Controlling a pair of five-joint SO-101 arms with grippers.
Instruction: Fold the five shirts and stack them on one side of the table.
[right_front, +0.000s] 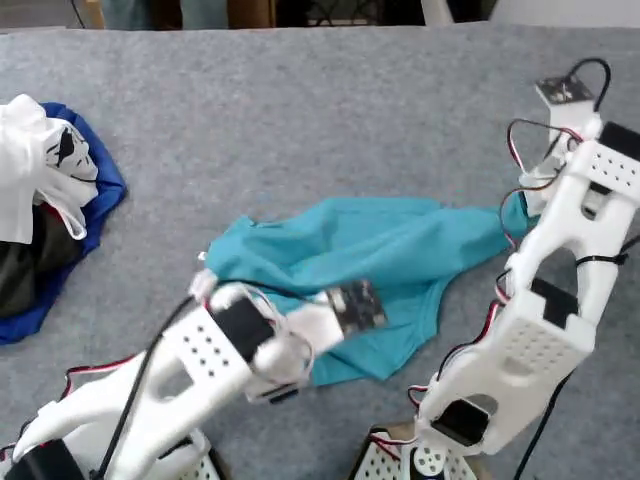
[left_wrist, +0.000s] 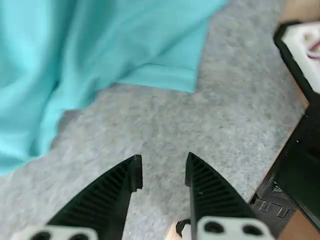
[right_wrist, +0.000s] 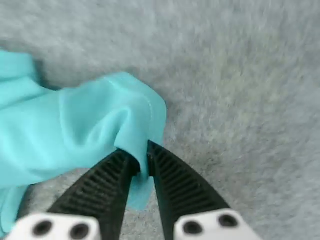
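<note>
Teal shirt (right_wrist: 85, 130) edge pinched in right pincer (right_wrist: 141, 159).

teal shirt (right_front: 370, 245) partly under left arm (right_front: 200, 355), shirt pile (right_front: 45, 200) cut by edge

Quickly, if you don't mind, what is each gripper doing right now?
Left gripper: open, holding nothing.
Right gripper: shut on the teal shirt.

Grey felt-covered tabletop (right_front: 350, 120), crumpled teal shirt (right_front: 370, 250) lying mid-table, heap of shirts (right_front: 50, 200), white, blue and dark, at one side
</note>
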